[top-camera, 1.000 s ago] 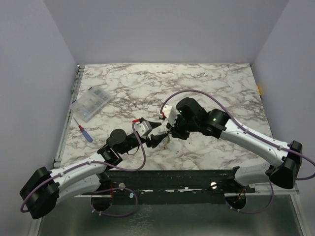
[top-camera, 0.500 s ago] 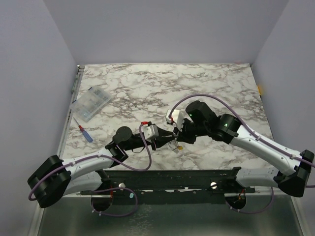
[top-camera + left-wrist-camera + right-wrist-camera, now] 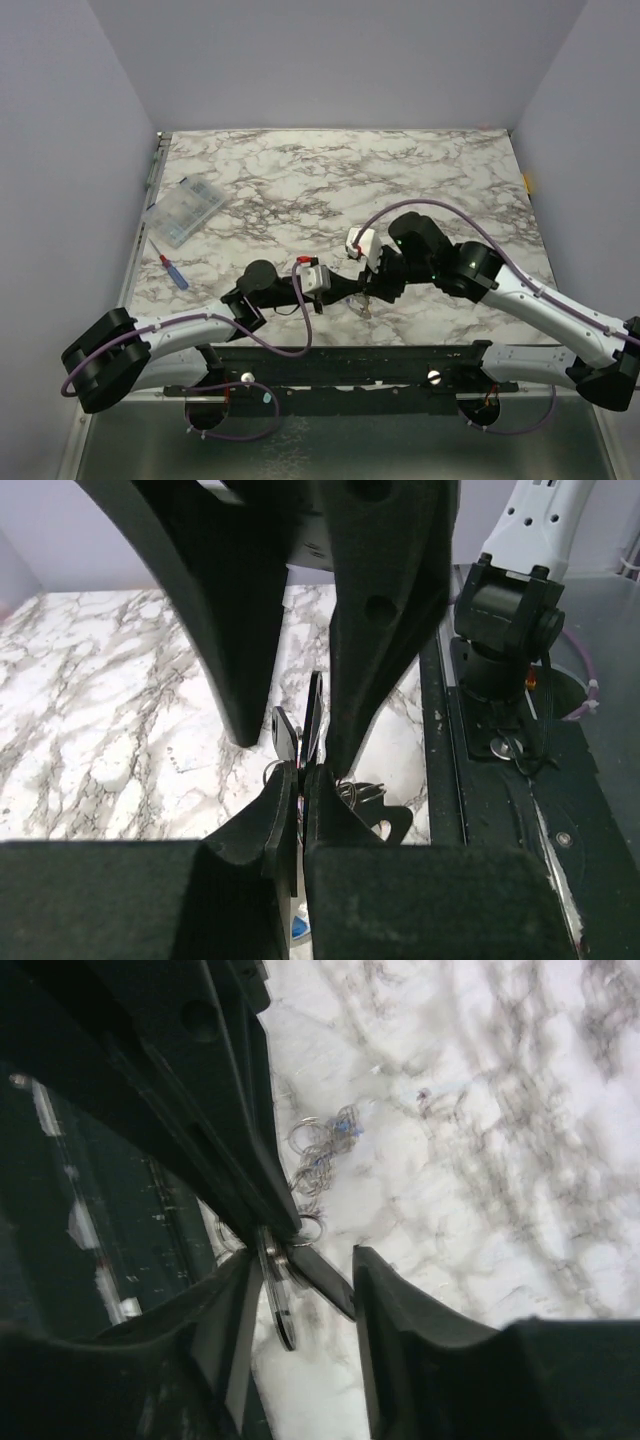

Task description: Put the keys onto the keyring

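Observation:
Well above the near middle of the table, my left gripper [image 3: 346,287] and right gripper [image 3: 372,290] meet tip to tip. The left gripper [image 3: 303,772] is shut on the keys [image 3: 288,735], whose dark flat heads stick out past its tips. Thin wire loops of the keyring [image 3: 365,792] show just beside those tips. In the right wrist view the keys [image 3: 278,1305] are held between the left arm's fingers [image 3: 215,1090]. The right gripper [image 3: 303,1256] stands open around them, its right finger clear of the keys. More blurred loops [image 3: 315,1160] show beyond on the marble.
A clear compartment box [image 3: 185,211] and a red-and-blue screwdriver [image 3: 172,270] lie at the table's left side. The black mounting rail [image 3: 350,360] runs along the near edge, right below the grippers. Purple cables [image 3: 430,205] arch over both arms.
Both grippers have shifted right and toward the near edge. The left gripper has closed on the keys, and the right gripper has opened off them.

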